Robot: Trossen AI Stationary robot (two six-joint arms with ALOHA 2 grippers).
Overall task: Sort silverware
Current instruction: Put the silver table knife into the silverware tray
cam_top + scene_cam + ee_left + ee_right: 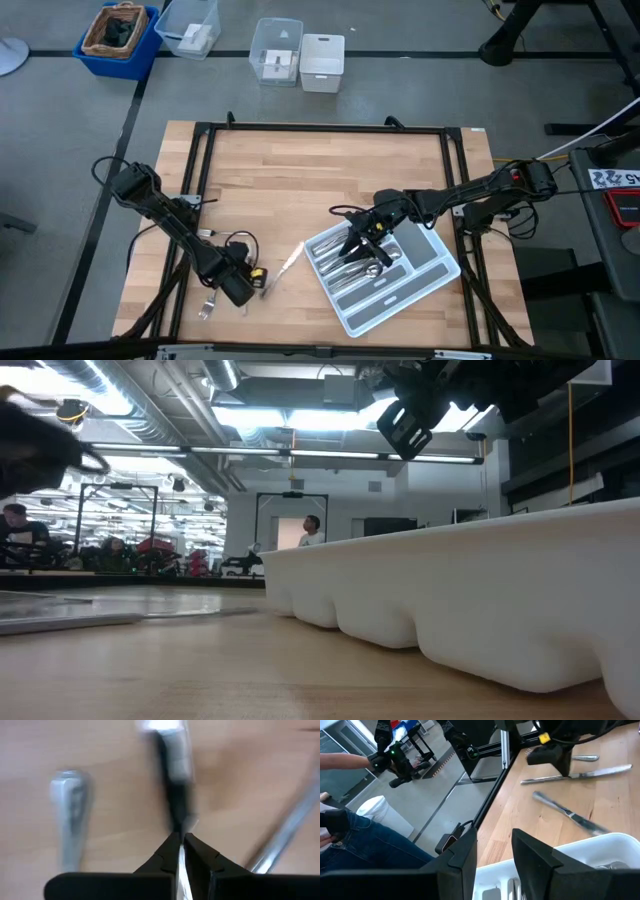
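Lying on wooden table [300, 180], right of centre: light grey tray [400, 300], already holding several silverware pieces [355, 262].

Hovering over tray: right gripper [368, 235], fingers standing apart, gripping nothing.

Pinching slim silverware piece [172, 775] at table's front left: left gripper [243, 288], fingers closed on it.

Lying loose nearby: knife [288, 262], fork [207, 306].

The far half of the wooden table [320, 170] lies bare, open to a gripper from either side. Toward the near right corner the light grey tray [400, 300] sits at a slant, its walls rising as a barrier in the low view, with the right gripper [362, 243] over its compartments. Between tray and left gripper [243, 290], loose silverware [288, 262] lies scattered on the wood, narrowing that gap. A black frame [320, 128] edges the tabletop.
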